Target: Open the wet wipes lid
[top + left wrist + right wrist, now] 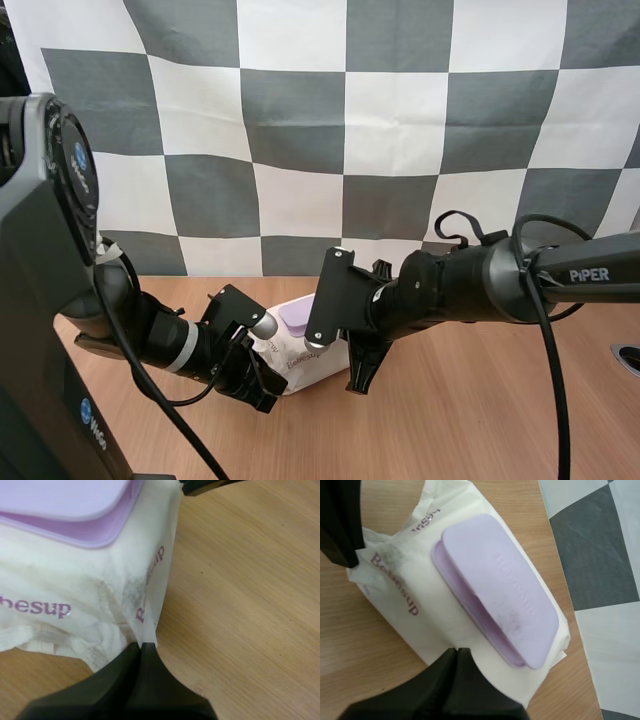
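White soft wet-wipes pack point(305, 368), flat lilac plastic lid point(495, 585) slightly open, lies on wooden table point(480, 410) between the arms; left gripper point(141, 647) pinches its end seam, right gripper point(456, 651) pressed together at its long edge beside the lid.

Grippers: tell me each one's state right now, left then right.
Left gripper: closed, pinching the end seam of the wet wipes pack.
Right gripper: closed on nothing, tips at the pack's side, near the lid.
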